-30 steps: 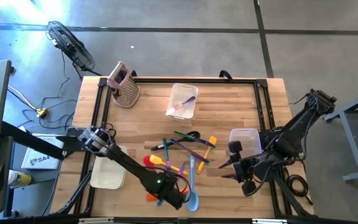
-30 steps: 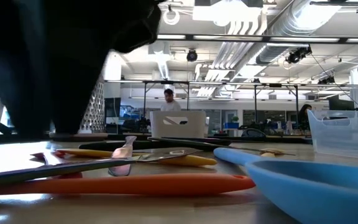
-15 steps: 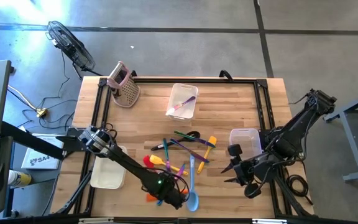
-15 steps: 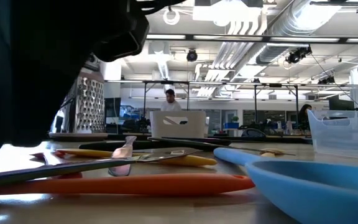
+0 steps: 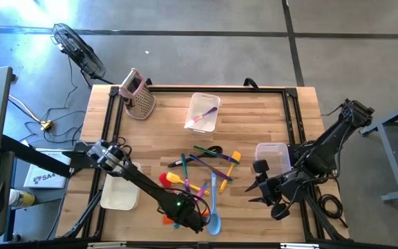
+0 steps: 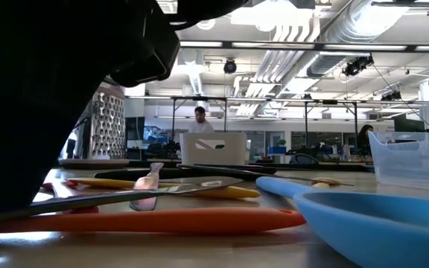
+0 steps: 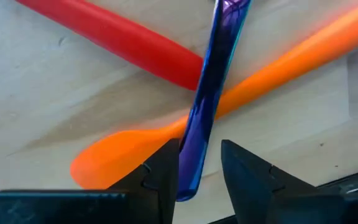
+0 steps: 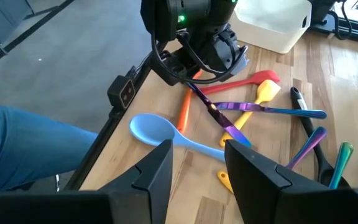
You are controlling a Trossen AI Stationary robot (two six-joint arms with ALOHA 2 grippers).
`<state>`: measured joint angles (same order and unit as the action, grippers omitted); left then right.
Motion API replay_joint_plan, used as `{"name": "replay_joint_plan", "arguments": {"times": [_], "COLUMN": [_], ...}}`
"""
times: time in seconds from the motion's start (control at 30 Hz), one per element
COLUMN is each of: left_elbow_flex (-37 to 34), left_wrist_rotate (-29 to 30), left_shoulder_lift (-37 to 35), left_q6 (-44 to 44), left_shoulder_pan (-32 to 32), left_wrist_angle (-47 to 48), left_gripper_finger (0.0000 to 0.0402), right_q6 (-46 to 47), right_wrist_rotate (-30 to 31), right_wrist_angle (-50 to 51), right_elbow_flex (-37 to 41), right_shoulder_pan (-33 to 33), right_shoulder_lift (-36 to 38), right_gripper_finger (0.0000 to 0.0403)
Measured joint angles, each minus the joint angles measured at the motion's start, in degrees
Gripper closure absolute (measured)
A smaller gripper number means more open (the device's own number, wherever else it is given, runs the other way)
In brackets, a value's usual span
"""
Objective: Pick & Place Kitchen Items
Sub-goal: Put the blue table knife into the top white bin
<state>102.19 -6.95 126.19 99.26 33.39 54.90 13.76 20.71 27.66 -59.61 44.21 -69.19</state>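
- The table (image 5: 302,111) carries a clear bin (image 5: 203,111) far from the left gripper (image 5: 193,218), a second clear bin (image 5: 273,156) just beside the right arm, and a white bin (image 5: 119,194) beside the left arm's forearm.
- The kitchen items (image 5: 206,173) lie in a loose heap just ahead of the left gripper, which sits at the heap's near end by the table edge.
- The right gripper (image 8: 194,171) waits off to the side of the heap with its jaws apart and nothing between them.
- In the left wrist view the left gripper's fingers (image 7: 163,177) stand on either side of the purple utensil (image 7: 213,93), narrowly parted around its handle end; whether they already pinch it, I cannot tell.
- That purple utensil crosses over an orange spatula (image 7: 229,93) and a red utensil (image 7: 110,37), of which only the orange one lies under the jaws.
- To do this well, I judge the fingers should close on the purple handle alone, square across its width, then lift straight up so the orange piece beneath is not dragged along.
- The blue spoon (image 8: 160,132) lies just beside the gripper and should stay clear of the lift.
- Against the earlier frames, the left gripper has narrowed a little and its dark bulk has shifted in the low view; the right arm and the heap look unchanged.
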Motion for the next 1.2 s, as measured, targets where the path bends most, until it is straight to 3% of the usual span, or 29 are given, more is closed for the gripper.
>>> {"name": "replay_joint_plan", "arguments": {"times": [1.07, 1.2], "left_elbow_flex": [0.2, 0.2], "left_wrist_rotate": [-2.6, -2.6], "left_shoulder_lift": [3.1, 3.1], "left_q6": [0.2, 0.2], "left_shoulder_pan": [-0.2, -0.2], "left_wrist_angle": [2.6, 3.6], "left_gripper_finger": [0.0287, 0.0304], "right_q6": [0.2, 0.2], "right_wrist_rotate": [-0.3, -0.3], "right_wrist_angle": [0.1, 0.1], "right_elbow_flex": [0.0, 0.0], "right_shoulder_pan": [0.0, 0.0], "right_shoulder_lift": [0.0, 0.0], "right_gripper_finger": [0.0263, 0.0263]}}
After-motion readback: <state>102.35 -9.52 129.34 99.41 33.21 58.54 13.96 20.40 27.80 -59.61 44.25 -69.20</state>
